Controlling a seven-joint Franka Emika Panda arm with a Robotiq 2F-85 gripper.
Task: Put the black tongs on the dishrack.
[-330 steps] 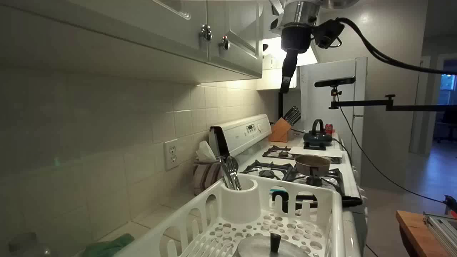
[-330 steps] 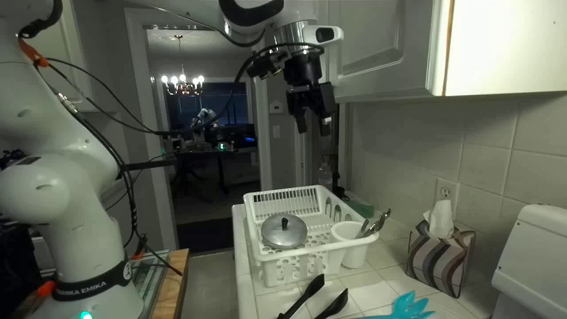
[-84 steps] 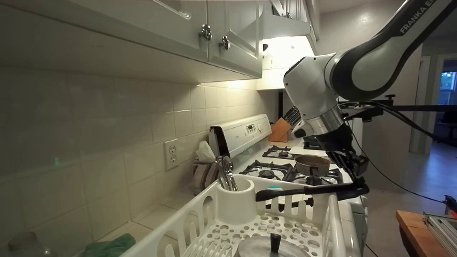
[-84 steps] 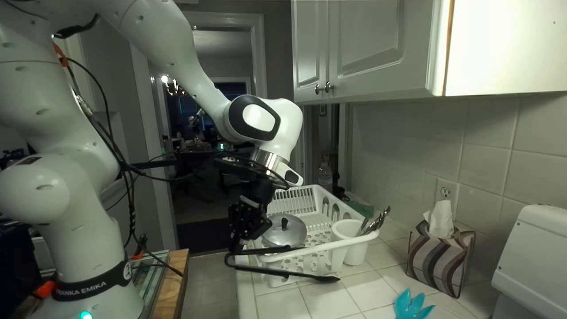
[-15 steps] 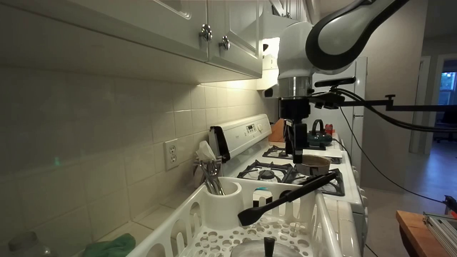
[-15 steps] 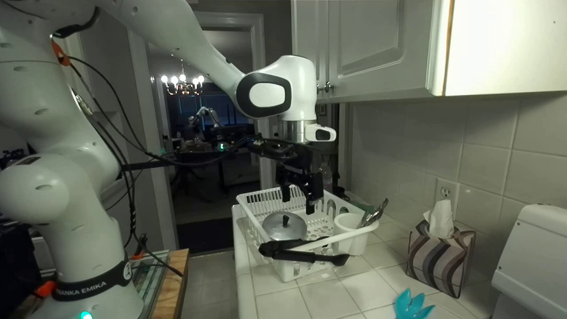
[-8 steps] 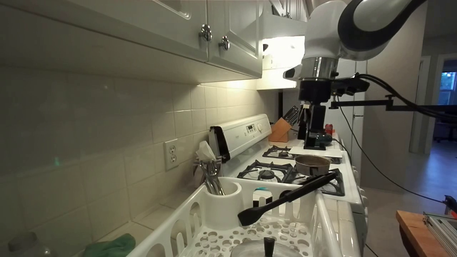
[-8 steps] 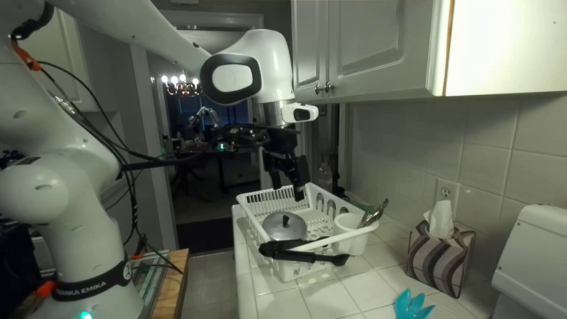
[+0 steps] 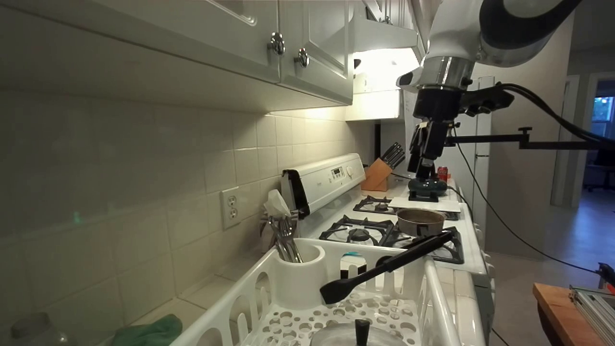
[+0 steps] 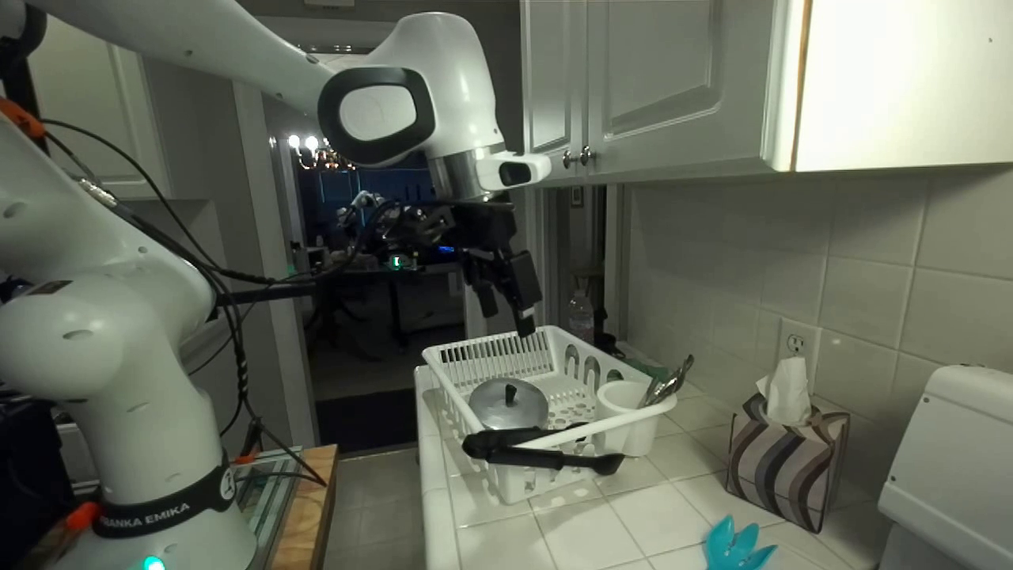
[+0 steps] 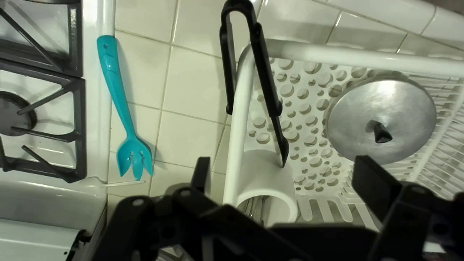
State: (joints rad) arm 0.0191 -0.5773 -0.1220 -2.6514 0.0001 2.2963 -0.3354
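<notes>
Compared with half a second ago, the gripper (image 10: 507, 317) sits higher and a bit further from the tiled wall (image 10: 712, 253), while the black tongs (image 11: 265, 78) haven't budged. Its fingers (image 11: 200, 174) are spread nice and wide in the wrist view, and in both exterior views they hang well clear of the tongs. So yeah, the tongs are on the dish rack (image 11: 237, 127), just kinda straddling it: the end rim runs between the two legs, one inside, one outside, and the looped end pokes out past the corner over the counter (image 11: 195, 79). Inner leg slopes down into the rack, tip right beside the white utensil cup (image 9: 298, 283), can't tell if it's actually touching. Cup's got some metal cutlery (image 9: 287, 240) leaning in it. Also in the rack is a metal lid (image 11: 402, 98), black knob (image 11: 382, 134) up. Off to the side, a turquoise serving fork (image 11: 117, 90) lies on the tiles next to the stove (image 11: 98, 108), and in an exterior view a small pot (image 9: 421, 223) sits on a burner.
</notes>
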